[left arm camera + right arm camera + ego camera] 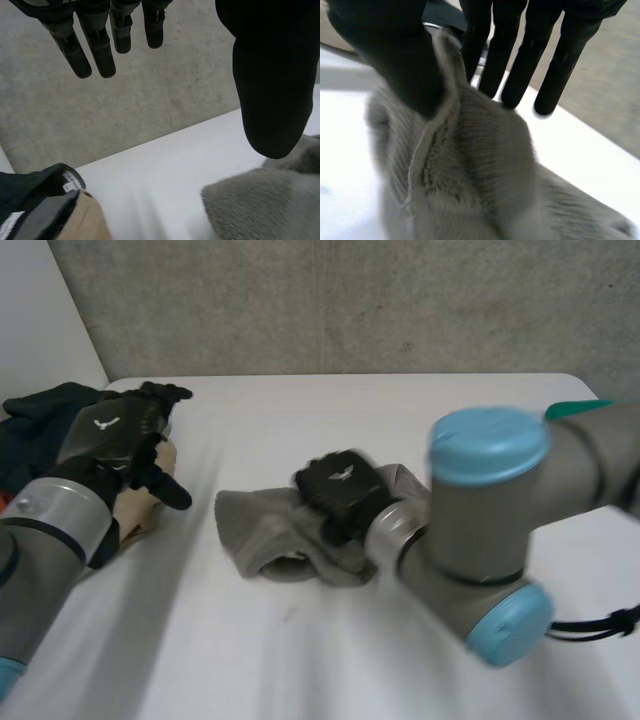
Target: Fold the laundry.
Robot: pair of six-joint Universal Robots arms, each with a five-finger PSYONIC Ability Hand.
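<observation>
A grey knitted cloth (pixel 270 530) lies crumpled in the middle of the white table (pixel 350 410). My right hand (pixel 340 485) grips its upper right part. In the right wrist view a raised fold of the grey cloth (pixel 480 175) runs up between the thumb (pixel 395 55) and the straight fingers, pinched there. My left hand (pixel 110 435) hovers at the table's left side over a pile of laundry, fingers (pixel 100 45) straight and spread, holding nothing. The grey cloth's edge (pixel 270 200) lies beyond its thumb.
The pile at the left edge holds a dark garment (pixel 40 415) and a tan one (pixel 140 505); both the dark garment (pixel 30 190) and the tan piece (pixel 85 220) lie under my left palm. A grey wall stands behind the table.
</observation>
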